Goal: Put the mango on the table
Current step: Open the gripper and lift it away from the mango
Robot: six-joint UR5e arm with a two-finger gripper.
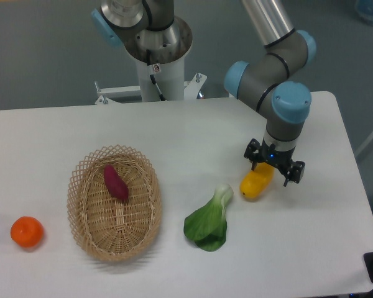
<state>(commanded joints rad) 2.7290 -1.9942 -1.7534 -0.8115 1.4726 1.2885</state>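
The mango (256, 183) is yellow-orange and elongated. It lies tilted on the white table (174, 130) at the right, just right of the leafy green. My gripper (275, 166) points down over the mango's upper right end. Its jaws stand spread, one finger (294, 172) apart from the fruit on the right, so the gripper looks open around that end. The mango's top end is partly hidden under the gripper.
A green bok choy (209, 220) lies just left of the mango. An oval wicker basket (87, 217) holds a dark red-purple vegetable (115, 182). A round orange (27, 231) sits at the front left. The robot base (155, 56) stands at the back.
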